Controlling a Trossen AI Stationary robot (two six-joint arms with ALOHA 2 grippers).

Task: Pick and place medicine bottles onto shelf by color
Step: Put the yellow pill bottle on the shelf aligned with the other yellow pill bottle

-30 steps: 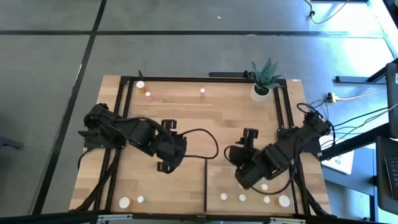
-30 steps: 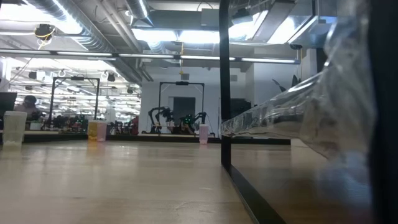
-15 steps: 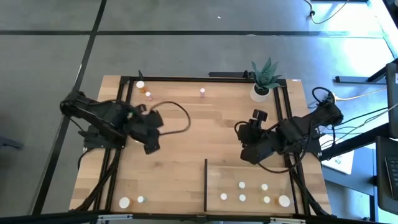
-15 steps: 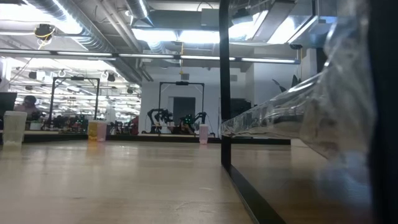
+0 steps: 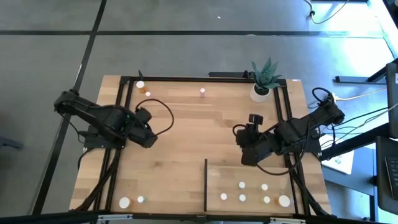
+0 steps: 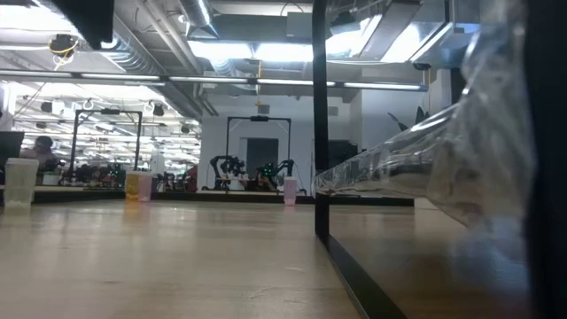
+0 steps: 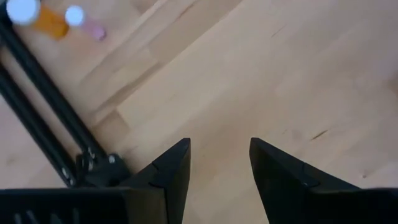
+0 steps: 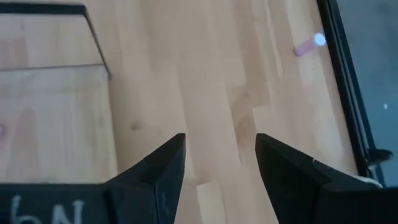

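Note:
My left gripper (image 7: 219, 155) hangs open over bare tabletop at the left (image 5: 149, 138), with nothing between its fingers. My right gripper (image 8: 219, 149) is open and empty too, just beyond the shelf's far edge (image 5: 247, 159). The shelf (image 5: 249, 174) is a light-wood panel at the near right with a dark upright edge (image 5: 206, 185). Several white-capped bottles (image 5: 242, 198) stand on it. An orange bottle (image 5: 148, 94) and two pink ones (image 5: 203, 92) stand near the far edge. Two white-capped bottles (image 5: 125, 202) stand at the near left.
A potted plant in a white pot (image 5: 261, 92) stands at the far right corner. Black frame rails (image 5: 122, 93) run along the table's left, far and right sides. Bare wood (image 5: 193, 134) lies between the two arms.
My left gripper has swung from mid-table toward the left edge and a little farther back, sinking somewhat and rolling about its own axis. My right gripper has drawn back from over the shelf toward the far edge, uncovering a bottle there. Both stay open.

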